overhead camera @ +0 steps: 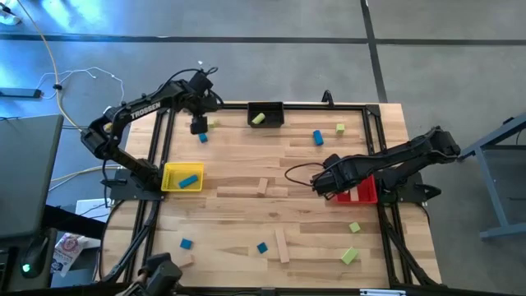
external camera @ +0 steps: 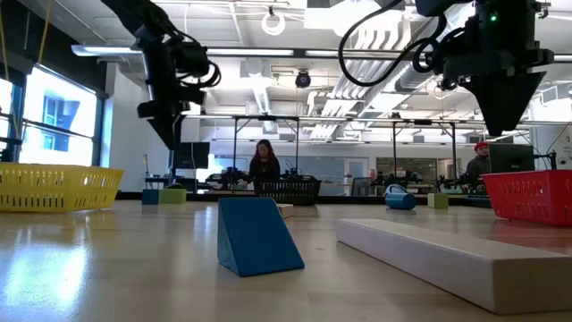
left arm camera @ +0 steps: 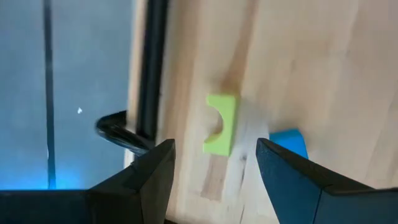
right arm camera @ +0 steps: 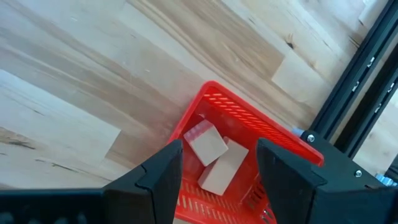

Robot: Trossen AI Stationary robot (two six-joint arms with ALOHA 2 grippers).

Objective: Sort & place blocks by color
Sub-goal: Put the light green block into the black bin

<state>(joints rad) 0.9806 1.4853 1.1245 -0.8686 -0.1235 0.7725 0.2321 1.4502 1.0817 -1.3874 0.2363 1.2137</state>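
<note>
Light wood table (overhead camera: 246,214) with three bins and scattered blocks

Black bin (overhead camera: 266,114) sits at the far edge, yellow bin (overhead camera: 182,178) near the left edge, red bin (overhead camera: 360,191) near the right edge. Blue blocks (overhead camera: 317,137), lime green blocks (overhead camera: 350,256) and plain wood blocks (overhead camera: 282,246) lie scattered, mostly toward the far and near edges.

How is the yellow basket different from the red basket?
The yellow bin sits on the table's left side, and the red bin sits on the right. The yellow bin holds a blue block, but the red bin holds plain wooden blocks. The right gripper hangs over the red bin; the left gripper is far from the yellow bin. Both are small mesh bins.
</note>
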